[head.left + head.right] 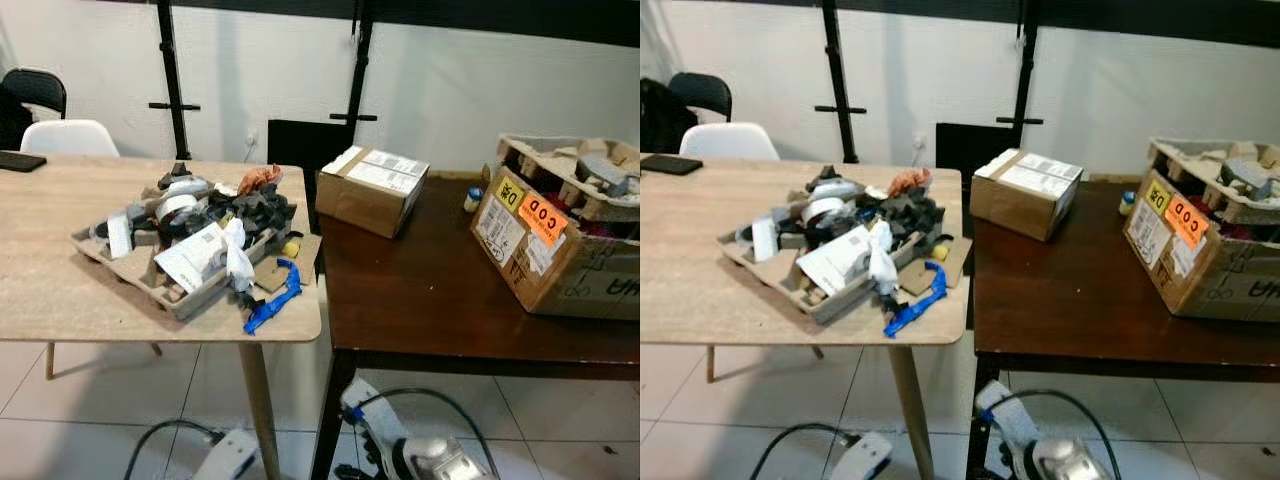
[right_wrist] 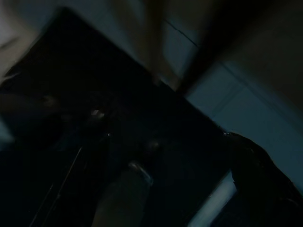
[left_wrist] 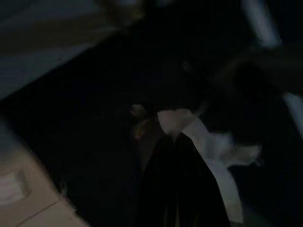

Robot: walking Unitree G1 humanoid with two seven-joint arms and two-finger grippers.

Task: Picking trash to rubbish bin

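Light wooden desk (image 1: 40, 270) carrying a cardboard tray (image 1: 135, 262) heaped with trash (image 1: 205, 225); a blue scrap (image 1: 272, 300) lies just beside the tray, at the desk's edge. Dark desk (image 1: 440, 290) adjoining it bears two cardboard boxes (image 1: 372, 188). Left end effector (image 3: 177, 189) grips white crumpled paper (image 3: 208, 146); right end effector state cannot be told.

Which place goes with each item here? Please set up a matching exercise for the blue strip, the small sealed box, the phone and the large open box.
Items:
1. blue strip
2. small sealed box
3. phone
4. large open box

Places:
A. right end of the dark table
B. light table's front corner, by the trash pile
C. dark table's far left corner
D. far left edge of the light table

Pairs: 1-B, 2-C, 3-D, 4-A
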